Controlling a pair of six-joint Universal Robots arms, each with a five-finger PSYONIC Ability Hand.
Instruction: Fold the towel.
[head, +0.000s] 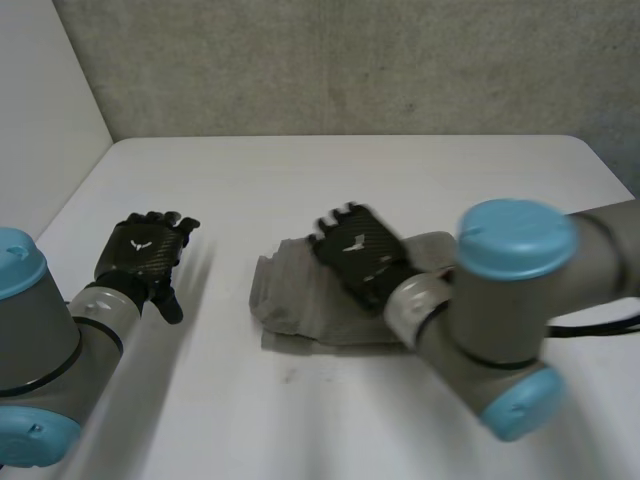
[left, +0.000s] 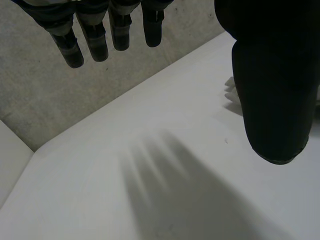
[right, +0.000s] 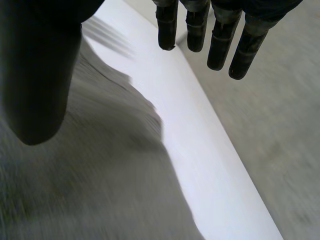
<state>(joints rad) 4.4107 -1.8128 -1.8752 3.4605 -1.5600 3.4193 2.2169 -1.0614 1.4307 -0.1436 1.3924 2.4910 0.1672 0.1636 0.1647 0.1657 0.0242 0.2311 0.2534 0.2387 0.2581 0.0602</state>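
On middle of white table (head: 420, 170): soft grey cloth towel (head: 295, 300), folded over. Your right hand (head: 358, 255) over it, fingers straight, holding nothing. Left hand (head: 148, 250) well apart, fingers loose. Towel looks light, floppy; pinch edge near corner.

Soft, even light from overhead leaves the white surface (head: 400, 170) bright, while the grey wall (head: 350, 60) behind it is duller and dimmer. The towel (head: 290, 300) throws a faint, soft-edged shadow on the surface along its near edge.
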